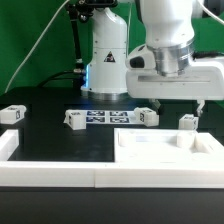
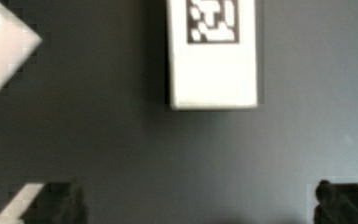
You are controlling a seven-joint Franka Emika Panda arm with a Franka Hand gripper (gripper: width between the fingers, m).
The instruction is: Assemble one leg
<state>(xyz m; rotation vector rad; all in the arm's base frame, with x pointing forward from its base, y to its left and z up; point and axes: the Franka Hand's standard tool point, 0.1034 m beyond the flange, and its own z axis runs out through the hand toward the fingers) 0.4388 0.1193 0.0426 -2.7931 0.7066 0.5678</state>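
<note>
A low white wall (image 1: pixel 100 177) is running along the front, closest to us, and it is turning up at the exterior view's left. Just behind it, on the exterior view's right, a big white slab (image 1: pixel 205 150) with dips in it is lying flat on the dark surface (image 1: pixel 50 135).

Four small white legs are sitting on the surface, each with a black-and-white tag. The first leg (image 1: pixel 12 115) is sitting far out at the exterior view's left. The second leg (image 1: pixel 75 119) and the third leg (image 1: pixel 148 117) are sitting by the marker board (image 1: pixel 103 118) — one at each end, just beside it. The fourth leg (image 1: pixel 187 122) is sitting just behind the slab's back edge.

The arm (image 1: pixel 165 30) is reaching down on the exterior view's right, and the hand (image 1: pixel 170 104) is hanging above the surface, over the spot between the third and fourth legs.

In the wrist view the hand (image 2: pixel 194 205) is spread wide — its two dark fingertips (image 2: pixel 43 203) are far apart and nothing is between them. A leg (image 2: pixel 215 55) is lying flat on the surface, ahead of the fingertips and well apart from them, with its tag end pointing away. I cannot tell which of the four it is. Another white piece (image 2: pixel 2 50) is only partly in view.
</note>
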